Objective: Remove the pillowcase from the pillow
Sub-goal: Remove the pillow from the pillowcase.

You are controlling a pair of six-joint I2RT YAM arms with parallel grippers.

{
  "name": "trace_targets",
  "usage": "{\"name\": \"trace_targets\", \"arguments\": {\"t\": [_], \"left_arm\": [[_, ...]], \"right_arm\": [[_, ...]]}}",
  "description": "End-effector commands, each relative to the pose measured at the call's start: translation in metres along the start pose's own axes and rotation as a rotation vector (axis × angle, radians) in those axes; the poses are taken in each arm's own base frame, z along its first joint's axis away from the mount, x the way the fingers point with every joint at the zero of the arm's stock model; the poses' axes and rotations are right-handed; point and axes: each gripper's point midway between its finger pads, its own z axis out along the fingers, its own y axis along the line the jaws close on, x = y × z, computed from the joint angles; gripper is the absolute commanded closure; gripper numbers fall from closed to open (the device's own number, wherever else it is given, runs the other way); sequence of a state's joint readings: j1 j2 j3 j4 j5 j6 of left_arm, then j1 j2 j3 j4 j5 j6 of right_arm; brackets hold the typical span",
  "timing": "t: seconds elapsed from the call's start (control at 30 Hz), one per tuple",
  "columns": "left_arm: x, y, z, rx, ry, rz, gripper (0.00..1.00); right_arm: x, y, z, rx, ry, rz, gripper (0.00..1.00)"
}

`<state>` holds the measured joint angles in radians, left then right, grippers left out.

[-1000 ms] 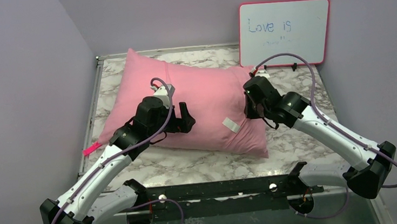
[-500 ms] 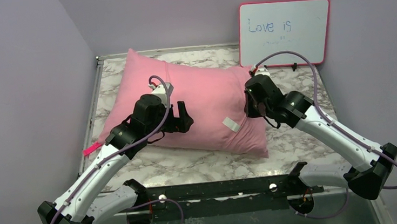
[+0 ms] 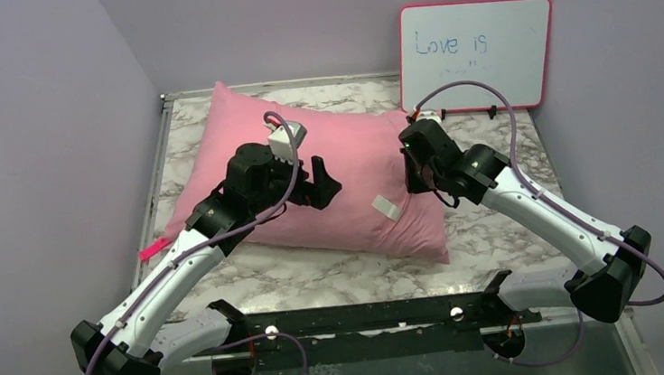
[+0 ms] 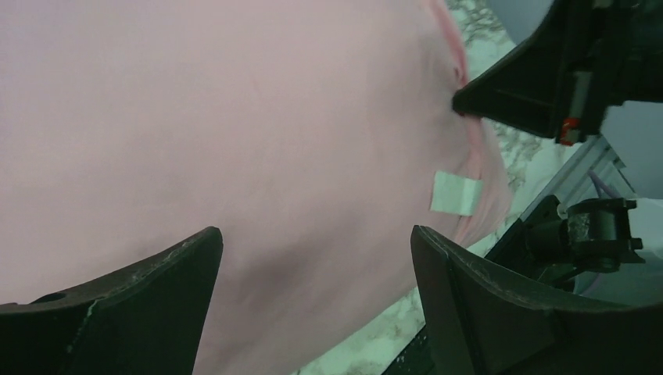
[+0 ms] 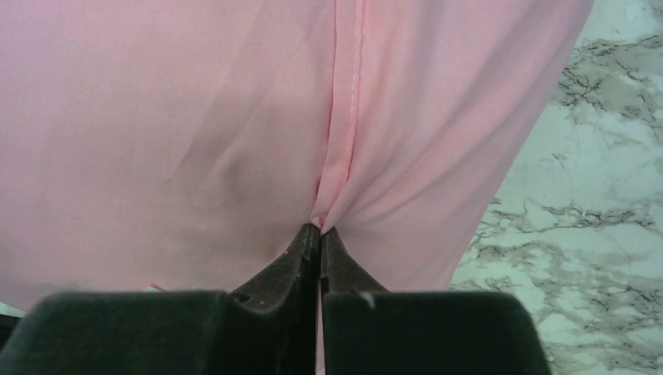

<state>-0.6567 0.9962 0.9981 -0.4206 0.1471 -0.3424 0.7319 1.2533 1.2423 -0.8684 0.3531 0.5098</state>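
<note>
Pillowcase [image 3: 357, 149]: pink, smooth, lying slantwise across the middle of the marble bench [image 3: 319, 284], one corner pointing to the far left, the near right corner close to the bench's front.
Pillow: fully inside the cover; no white fabric shows in any view, so none of it is out yet.
Seam [image 5: 348, 94]: runs down the right end of the cover, gathered into a small pucker where it is pinched.
Right tool [image 5: 319, 233]: closed tight at the right end of the cover, a fold of pink fabric at the seam caught between its tips.
Left tool [image 4: 313, 234]: spread wide, holding nothing, poised over the middle of the cover; contact cannot be told.
Tag [image 3: 385, 207]: small white patch on the cover, between the two tools.
Whiteboard [image 3: 475, 52]: leans against the back wall, well apart from the work.
Progress: very early; by my judgement only a first grip on the fabric is made.
Left to do: pin or hold the stuffing, find the open end, draw the cover off, and separate the two.
</note>
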Motion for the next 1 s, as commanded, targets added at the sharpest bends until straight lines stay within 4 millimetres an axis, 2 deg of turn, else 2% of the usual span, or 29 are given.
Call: {"name": "trace_targets", "arguments": {"t": [0.0, 0.07, 0.17, 0.3, 0.37, 0.4, 0.43, 0.47, 0.5, 0.53, 0.6, 0.7, 0.8, 0.87, 0.97], "left_arm": [[-0.037, -0.042, 0.023, 0.241, -0.135, 0.15, 0.07], [-0.021, -0.039, 0.044, 0.234, -0.062, 0.176, 0.1], [0.003, -0.022, 0.071, 0.158, 0.028, 0.168, 0.13], [0.032, 0.005, 0.089, 0.042, 0.101, 0.141, 0.18], [0.047, 0.006, 0.094, 0.048, 0.16, 0.142, 0.25], [0.054, 0.006, 0.095, 0.052, 0.184, 0.141, 0.31], [0.076, 0.016, 0.1, 0.001, 0.256, 0.123, 0.66], [0.083, 0.024, 0.1, -0.04, 0.277, 0.114, 0.82], [0.088, 0.033, 0.098, -0.088, 0.291, 0.107, 0.96], [0.092, 0.043, 0.095, -0.141, 0.299, 0.098, 1.0], [0.097, 0.059, 0.086, -0.229, 0.295, 0.092, 1.0], [0.103, 0.075, 0.074, -0.279, 0.298, 0.075, 1.0], [0.11, 0.09, 0.063, -0.34, 0.322, 0.051, 1.0], [0.109, 0.095, 0.058, -0.361, 0.319, 0.041, 1.0], [0.098, 0.087, 0.056, -0.321, 0.28, 0.032, 1.0]], "right_arm": [[0.002, 0.004, 0.001, -0.031, 0.004, -0.019, 0.95], [0.0, 0.006, -0.002, -0.045, 0.002, -0.008, 0.96], [-0.002, 0.009, -0.008, -0.075, -0.01, 0.018, 0.96], [0.0, 0.007, -0.009, -0.07, -0.008, 0.05, 0.96], [0.0, 0.006, -0.01, -0.066, -0.005, 0.061, 0.94], [0.0, 0.004, -0.011, -0.058, -0.008, 0.063, 0.94], [0.001, -0.009, -0.012, 0.002, -0.021, 0.066, 0.9], [0.004, -0.016, -0.011, 0.03, -0.013, 0.057, 0.9], [0.007, -0.029, -0.01, 0.098, -0.014, 0.056, 0.9], [0.011, -0.042, -0.01, 0.159, -0.006, 0.055, 0.9], [0.02, -0.069, -0.009, 0.267, 0.01, 0.057, 0.9], [0.027, -0.099, -0.007, 0.33, 0.028, 0.105, 0.9], [0.029, -0.113, 0.0, 0.291, 0.032, 0.154, 0.9], [0.033, -0.107, 0.007, 0.22, 0.05, 0.149, 0.92], [0.042, -0.079, 0.018, 0.069, 0.118, 0.146, 0.97]]}}
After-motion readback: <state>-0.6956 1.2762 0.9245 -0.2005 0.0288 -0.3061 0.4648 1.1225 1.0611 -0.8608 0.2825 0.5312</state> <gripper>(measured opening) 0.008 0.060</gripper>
